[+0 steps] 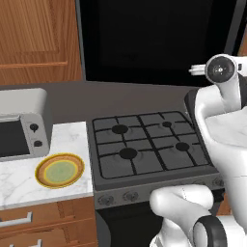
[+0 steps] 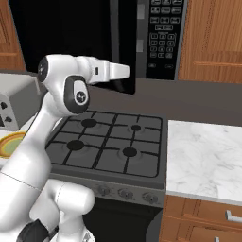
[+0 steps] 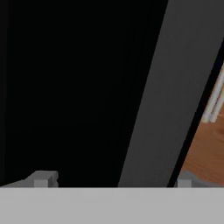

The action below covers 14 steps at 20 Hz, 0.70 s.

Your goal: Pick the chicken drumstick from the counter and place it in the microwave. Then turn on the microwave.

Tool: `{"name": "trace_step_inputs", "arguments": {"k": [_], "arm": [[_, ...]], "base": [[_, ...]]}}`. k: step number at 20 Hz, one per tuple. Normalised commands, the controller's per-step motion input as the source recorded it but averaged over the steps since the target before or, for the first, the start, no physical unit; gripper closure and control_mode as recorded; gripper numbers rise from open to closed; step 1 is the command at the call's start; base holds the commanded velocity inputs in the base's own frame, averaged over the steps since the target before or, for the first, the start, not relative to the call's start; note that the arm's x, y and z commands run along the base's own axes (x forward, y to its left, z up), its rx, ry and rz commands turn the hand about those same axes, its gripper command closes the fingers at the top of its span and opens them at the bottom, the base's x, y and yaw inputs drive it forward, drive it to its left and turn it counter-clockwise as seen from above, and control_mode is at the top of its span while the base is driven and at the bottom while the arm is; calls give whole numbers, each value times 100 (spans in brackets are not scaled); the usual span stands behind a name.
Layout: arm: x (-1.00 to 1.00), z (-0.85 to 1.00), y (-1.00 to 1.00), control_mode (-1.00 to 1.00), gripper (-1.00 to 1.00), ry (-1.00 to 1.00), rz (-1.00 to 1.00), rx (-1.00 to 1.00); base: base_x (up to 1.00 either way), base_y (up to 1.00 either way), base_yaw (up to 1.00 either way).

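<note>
1. The microwave (image 2: pixel 142 38) hangs black above the stovetop (image 1: pixel 144 144), its keypad on the right side.
2. The counter (image 2: pixel 208 156) – white marble – flanks the stovetop on both sides.
3. A silver toaster oven (image 1: pixel 21 128) sits at the left counter's back edge.
4. A yellow plate (image 1: pixel 60 170) lies near that counter's front edge.
5. The gripper (image 3: pixel 113 180) points at the dark microwave door – jaws spread wide, holding nothing.
6. The chicken drumstick: I cannot tell where it is.
</note>
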Motion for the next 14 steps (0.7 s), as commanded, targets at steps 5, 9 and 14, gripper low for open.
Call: {"name": "trace_step_inputs", "arguments": {"k": [5,9,14], "arm": [[29,5,-16,-100,-100,8,10,0],[24,4,-18,-100,-100,7,9,1],[27,0,-15,-100,-100,7,8,1]], "base": [[0,0,0],[0,0,0],[0,0,0]]}}
